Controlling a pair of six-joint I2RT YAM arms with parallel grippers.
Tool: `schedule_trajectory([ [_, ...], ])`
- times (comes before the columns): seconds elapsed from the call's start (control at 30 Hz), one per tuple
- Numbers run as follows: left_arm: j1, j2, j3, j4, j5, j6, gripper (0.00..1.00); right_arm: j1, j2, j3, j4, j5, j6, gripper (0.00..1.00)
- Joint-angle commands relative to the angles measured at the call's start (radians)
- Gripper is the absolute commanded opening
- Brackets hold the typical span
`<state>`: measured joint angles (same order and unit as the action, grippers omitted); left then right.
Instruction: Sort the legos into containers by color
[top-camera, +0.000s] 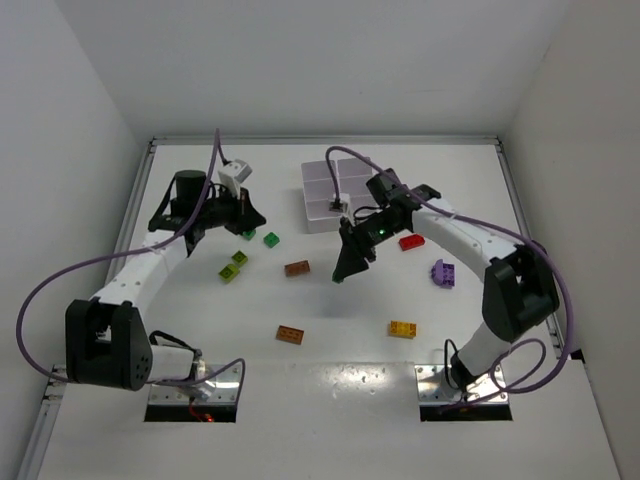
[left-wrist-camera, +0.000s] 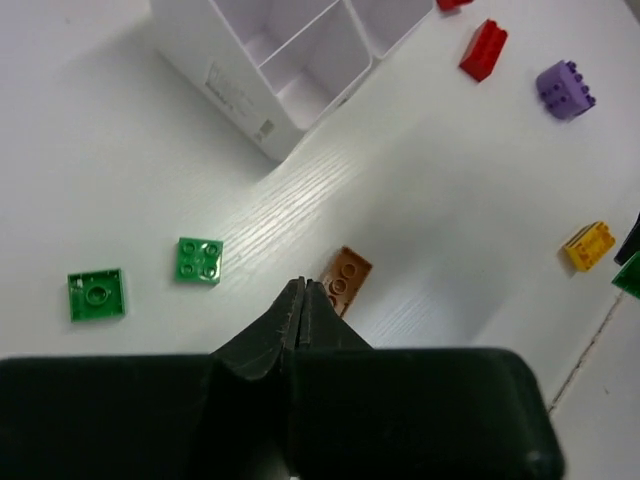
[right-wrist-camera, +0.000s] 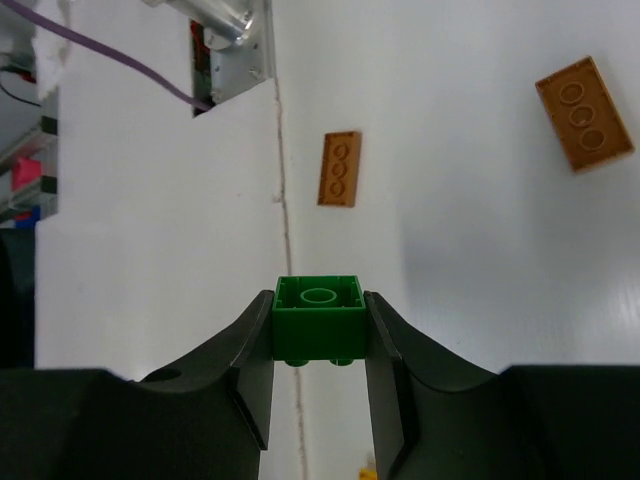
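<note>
Green square brick (right-wrist-camera: 318, 325), studs palmward, clamped in right tool (right-wrist-camera: 318, 297); left tool (left-wrist-camera: 302, 287) clenched.

Bright, even white light falls from overhead, so the table (top-camera: 330, 350) looks nearly blown out in the top view and shadows stay soft and pale. A faint grey patch lies at 6 o'clock of the right gripper (top-camera: 340, 278). That view's corners dim slightly, and the walls lean out toward 10 and 2 o'clock, a wide-lens stretch. In the left wrist view a sheen brings out streaked grain at centre, a soft shadow spreads toward 3 o'clock, and the left gripper (left-wrist-camera: 302, 290) is a near-featureless black mass at 6 o'clock. In the right wrist view the green brick (right-wrist-camera: 318, 318) is crisp and saturated
</note>
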<state>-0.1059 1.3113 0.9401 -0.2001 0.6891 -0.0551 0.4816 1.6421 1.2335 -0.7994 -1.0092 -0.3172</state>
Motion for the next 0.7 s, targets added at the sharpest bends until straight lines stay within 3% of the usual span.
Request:
schedule_trajectory([
  [0.0,-0.005,-0.067,-0.053,-0.018,-0.078,0.006,0.06,0.060,0.047,0.040,0.227,0.087,0.068,0.00],
  [0.07,0.024,-0.098,-0.064,-0.009,-0.129,-0.026,0.13,0.081,0.115,0.086,0.330,0.165,0.193,0.00],
  [0.17,0.080,-0.107,-0.075,0.001,-0.174,-0.092,0.39,0.133,0.268,0.236,0.433,0.268,0.288,0.00],
  [0.2,0.096,-0.107,-0.057,0.001,-0.174,-0.124,0.56,0.143,0.312,0.326,0.433,0.317,0.305,0.00],
  [0.27,0.144,-0.084,-0.037,-0.015,-0.174,-0.146,0.62,0.156,0.395,0.411,0.445,0.365,0.345,0.00],
  [0.33,0.179,-0.069,-0.003,-0.047,-0.163,-0.161,0.83,0.169,0.505,0.513,0.454,0.417,0.363,0.00],
  [0.37,0.189,-0.069,0.006,-0.058,-0.163,-0.173,0.88,0.178,0.539,0.543,0.454,0.429,0.363,0.00],
  [0.5,0.212,-0.034,0.048,-0.114,-0.172,-0.141,0.90,0.187,0.662,0.658,0.454,0.460,0.383,0.00],
  [0.67,0.198,0.040,0.092,-0.189,-0.197,-0.028,0.89,0.187,0.723,0.679,0.467,0.500,0.392,0.00],
])
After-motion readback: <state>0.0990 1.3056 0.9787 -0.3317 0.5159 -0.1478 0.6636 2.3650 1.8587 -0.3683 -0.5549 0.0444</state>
